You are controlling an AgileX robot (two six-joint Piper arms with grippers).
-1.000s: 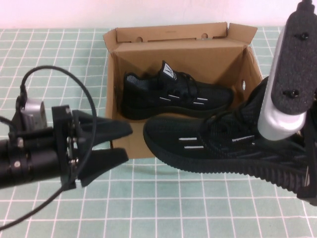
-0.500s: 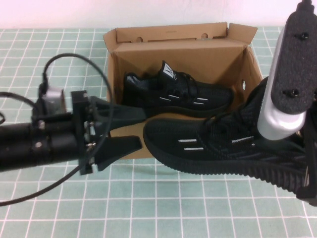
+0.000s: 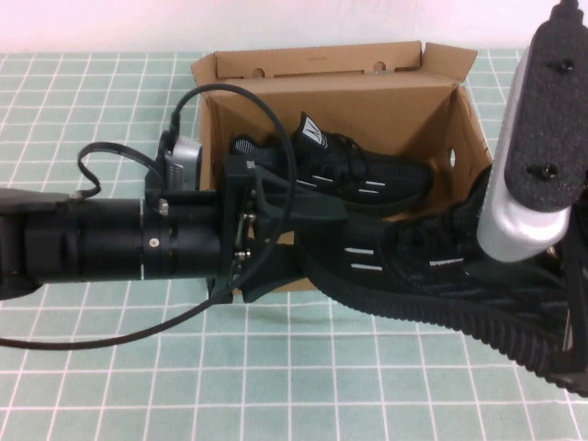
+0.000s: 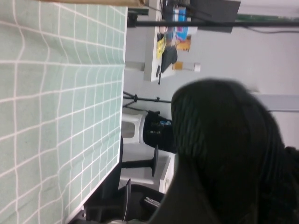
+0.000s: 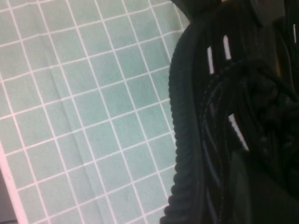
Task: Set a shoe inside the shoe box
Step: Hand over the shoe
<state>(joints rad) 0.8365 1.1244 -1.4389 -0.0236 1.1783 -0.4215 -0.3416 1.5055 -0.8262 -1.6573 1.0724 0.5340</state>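
Observation:
The brown shoe box (image 3: 322,64) stands open at the back of the table with one black shoe (image 3: 367,175) lying inside it. A second black shoe (image 3: 404,266) with white dashes hangs in front of the box, sole toward the table's near edge. My right gripper (image 3: 503,246) is shut on its heel end, mostly hidden under the right wrist. My left gripper (image 3: 299,241) is open, its jaws standing either side of that shoe's toe. The toe (image 4: 224,140) fills the lower right of the left wrist view. The shoe's side and ribbed sole (image 5: 196,121) show in the right wrist view.
The green grid mat (image 3: 276,386) covers the table around and in front of the box. The left arm's black cable (image 3: 119,340) loops over the mat at the left. The box's raised flaps (image 3: 450,60) stand at the back corners.
My left arm has moved right, from left of the box front until its open jaws reach round the held shoe's toe. The held shoe has dropped slightly. The right arm has barely moved.

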